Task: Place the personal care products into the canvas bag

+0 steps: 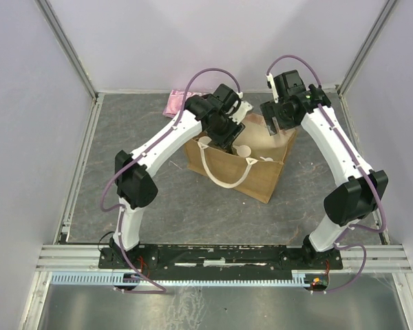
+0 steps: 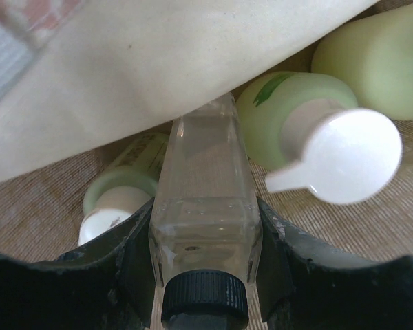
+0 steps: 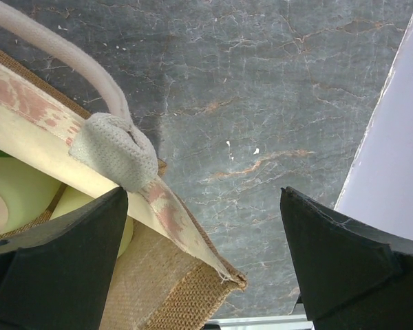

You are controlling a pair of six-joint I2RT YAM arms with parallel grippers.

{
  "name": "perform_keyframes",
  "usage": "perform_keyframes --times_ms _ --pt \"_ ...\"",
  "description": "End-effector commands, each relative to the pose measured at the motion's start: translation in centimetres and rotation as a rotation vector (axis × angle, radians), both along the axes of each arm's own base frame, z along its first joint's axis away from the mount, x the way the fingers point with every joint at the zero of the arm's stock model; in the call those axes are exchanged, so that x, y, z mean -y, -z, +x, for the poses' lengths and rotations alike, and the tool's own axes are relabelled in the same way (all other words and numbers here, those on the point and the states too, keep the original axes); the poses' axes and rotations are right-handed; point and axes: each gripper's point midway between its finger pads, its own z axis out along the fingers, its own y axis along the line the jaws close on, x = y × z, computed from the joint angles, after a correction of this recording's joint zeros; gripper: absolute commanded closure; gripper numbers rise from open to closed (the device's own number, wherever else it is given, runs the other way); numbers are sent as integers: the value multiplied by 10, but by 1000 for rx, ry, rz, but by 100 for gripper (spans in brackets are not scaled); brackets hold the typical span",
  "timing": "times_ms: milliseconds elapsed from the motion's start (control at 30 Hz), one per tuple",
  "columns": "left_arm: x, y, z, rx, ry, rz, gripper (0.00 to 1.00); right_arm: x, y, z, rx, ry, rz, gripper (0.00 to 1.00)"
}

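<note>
The tan canvas bag [image 1: 261, 175] with cream rope handles stands mid-table. My left gripper [image 1: 224, 134] reaches down into its mouth. In the left wrist view it [image 2: 205, 237] is shut on the clear square bottle [image 2: 205, 185] with a dark round cap, just above the woven bag floor. Three yellow-green bottles lie inside: a pump-top one [image 2: 310, 130], one at upper right [image 2: 378, 62], and a capped one [image 2: 127, 182] at left. My right gripper [image 3: 203, 258] is open and empty, over the bag's far right corner [image 3: 220, 271], also seen from above [image 1: 275, 124].
A pink packet [image 1: 173, 103] lies at the back of the grey marbled table [image 1: 124, 137], behind the left arm. Metal frame rails [image 1: 82, 165] and lilac walls ring the table. The bag's rope handle [image 1: 227, 180] hangs over its front side.
</note>
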Motion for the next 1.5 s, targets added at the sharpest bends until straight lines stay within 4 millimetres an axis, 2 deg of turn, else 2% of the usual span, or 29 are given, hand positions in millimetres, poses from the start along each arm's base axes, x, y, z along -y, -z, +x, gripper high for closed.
perform_keyframes --times_ms 0,167,233,333,400,533,633,700,833,933,1000,1100,1200,1300,1367,1467 --pt "24 -25 23 122 73 -104 91 10 -33 0 95 47 12 1" --pt "30 -13 23 95 89 -109 67 11 -32 -2 94 55 18 0" --pt "32 -13 23 93 94 -114 45 11 -32 -2 96 57 23 0" --pt "34 -16 23 95 96 -135 18 8 -33 -1 103 49 40 0" --pt "36 -20 23 96 96 -155 7 5 -35 1 115 42 56 0" --pt "40 -30 25 113 88 -198 4 4 -38 3 126 37 64 0" --pt "43 -46 28 144 70 -243 3 4 -41 4 138 41 64 0" --pt "45 -67 31 179 59 -291 3 2 -46 7 160 36 78 0" --pt "37 -134 42 310 -16 -433 2 -4 -62 12 225 30 126 0" --pt "13 -194 49 414 -116 -580 2 -6 -77 17 294 46 166 0" --pt "-13 -220 56 487 -211 -645 1 -7 -88 19 352 62 196 0" --pt "-66 -244 69 553 -412 -732 1 -5 -106 22 452 82 232 0" --pt "-136 -243 87 562 -639 -762 1 3 -126 22 553 112 234 0" --pt "-188 -228 94 577 -781 -707 1 14 -140 22 619 142 213 0" --pt "-206 -217 97 586 -828 -644 1 21 -145 21 638 160 190 0" --pt "-213 -202 101 555 -854 -567 0 29 -147 21 643 177 167 0"
